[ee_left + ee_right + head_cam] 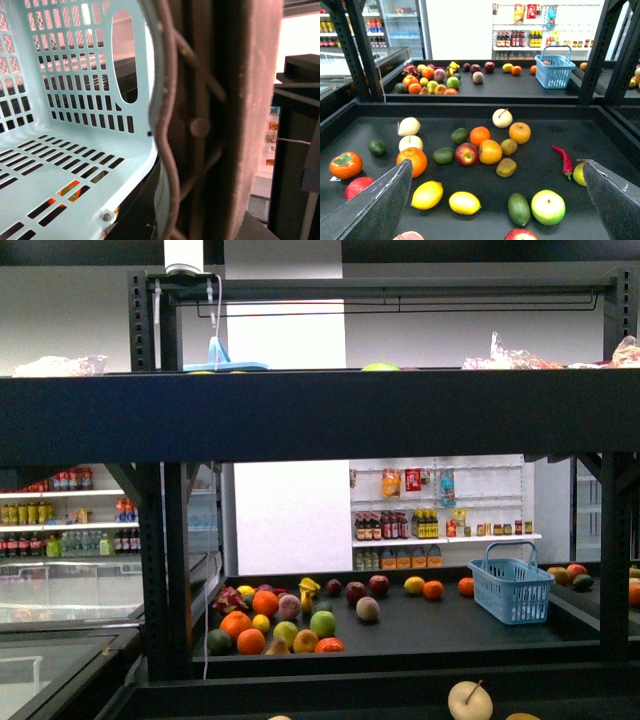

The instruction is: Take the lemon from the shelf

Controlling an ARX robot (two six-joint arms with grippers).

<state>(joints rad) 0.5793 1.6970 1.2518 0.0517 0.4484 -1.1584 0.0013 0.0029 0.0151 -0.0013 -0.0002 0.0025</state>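
Two bright yellow lemons [427, 195] [464, 202] lie side by side on the near deck of the black shelf [520, 111], among other fruit. My right gripper [496, 165] hangs above this deck with its jaws wide open and nothing between them; the lemons sit closer to its left finger [370, 210]. My left gripper [200, 130] is shut on the rim of a pale teal slotted basket [75, 150], whose inside takes up the left half of the left wrist view. In the front view the shelf [300, 415] shows, but neither arm nor the near lemons.
Around the lemons lie oranges [412, 161], a red apple [466, 154], an avocado [519, 209], a green apple [548, 206], a red chili [564, 160] and a persimmon [345, 165]. The far deck holds more fruit and a blue basket [554, 70] [511, 585]. White bottle shelves [440, 525] stand behind.
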